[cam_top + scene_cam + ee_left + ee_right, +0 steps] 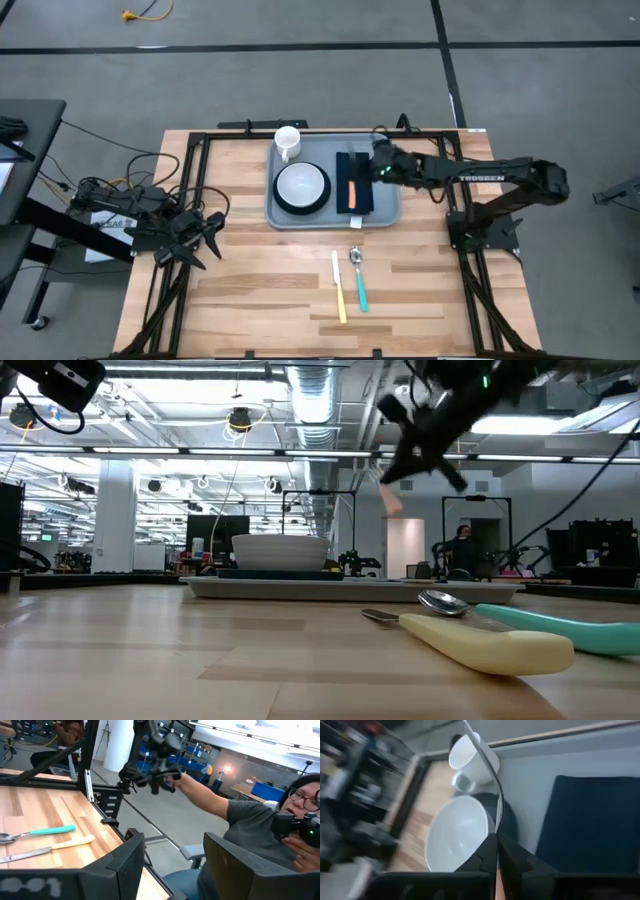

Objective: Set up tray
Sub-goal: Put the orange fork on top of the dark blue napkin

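The grey-blue tray (pixel 320 152) lies at the table's far middle. On it are a white bowl (pixel 301 183) on a dark plate (pixel 300 209), a white mug (pixel 287 141) and a dark napkin (pixel 367 188). My right gripper (pixel 373 161) hangs above the napkin, shut on an orange-handled utensil (pixel 352 192). A yellow-handled knife (pixel 340 292) and a teal-handled spoon (pixel 361 285) lie flat on the wood near the tray. My left gripper (pixel 207 236) waits open at the table's left edge with nothing between its fingers. My right gripper pinches the utensil between its two fingers where the orange handle (pixel 496 889) meets the thin metal part (pixel 498 817). The metal part sticks out past the fingertips toward the mug. The fingers slant down from the table's right side. The utensil (pixel 391 502) is lifted clear of the tray.
Dark frame rails (pixel 195 190) run along the table's left and right edges. A person (pixel 250 825) sits beyond the table's right side. Bare wood (pixel 260 290) lies between the tray and the near edge, left of the knife.
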